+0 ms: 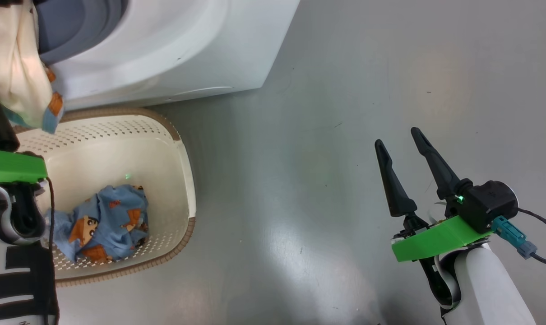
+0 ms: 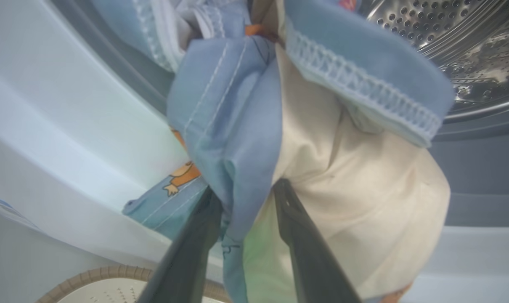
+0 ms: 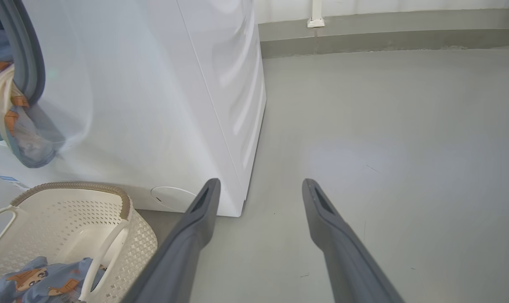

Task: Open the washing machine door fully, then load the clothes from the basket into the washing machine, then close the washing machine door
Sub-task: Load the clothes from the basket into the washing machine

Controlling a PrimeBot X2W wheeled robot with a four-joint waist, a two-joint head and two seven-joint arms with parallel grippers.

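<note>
Left gripper (image 2: 246, 193) – fingers straddle fold of blue-cream garment (image 2: 364, 189); clamped or slack, cannot tell. Garment drapes over gasket (image 2: 477, 168), drum (image 2: 469, 50) just beyond – carry deeper before release, else likely slides out. Second garment (image 1: 106, 225) in basket (image 1: 182, 149). Right gripper (image 1: 397, 136) spread, empty.

In the head view, the right arm's white forearm (image 1: 485, 289) rises from the lower right corner. It is capped by a green right wrist bracket (image 1: 435, 239) and a black camera housing (image 1: 489, 205). The right tool (image 1: 397, 137) holds nothing, its two long dark fingers spread wide, pointing up and slightly left. The left arm (image 1: 6, 271) stands at the left edge. In the left wrist view, the left tool (image 2: 246, 187) has its fingers apart with a garment (image 2: 237, 126) between them; whether they pinch it is unclear.
</note>
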